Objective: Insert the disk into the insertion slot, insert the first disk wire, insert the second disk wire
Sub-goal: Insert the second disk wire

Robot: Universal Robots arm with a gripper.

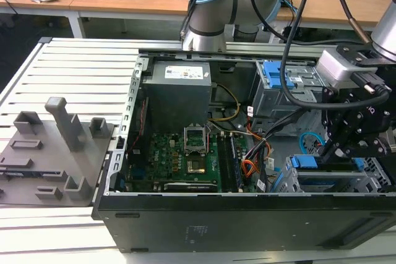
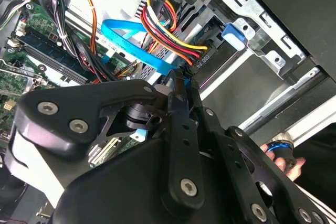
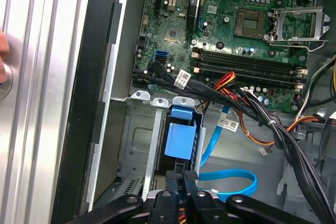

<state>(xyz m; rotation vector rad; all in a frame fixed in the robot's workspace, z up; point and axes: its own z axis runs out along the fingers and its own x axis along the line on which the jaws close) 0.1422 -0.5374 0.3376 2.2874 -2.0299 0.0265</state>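
The pincer [image 2: 182, 77] is clenched on a black plug at the rear of the disk [image 1: 328, 180], which sits in its slot [image 1: 365, 180] at four o'clock in the open case [image 1: 247, 214] in the exterior view. A blue cable [image 2: 126, 32] and coloured wires [image 2: 168, 30] meet there. No writing is legible.

In the first wrist view the gripper [image 3: 184, 179] reaches into an open computer case [image 3: 100, 77], its jaws closed together just beside a blue caddy tab [image 3: 181, 137] seated in a silver metal bay [image 3: 134, 140]. A light blue flat cable [image 3: 231, 179] loops nearby. Bundled wires [image 3: 252, 114] cross below the green motherboard [image 3: 236, 30].
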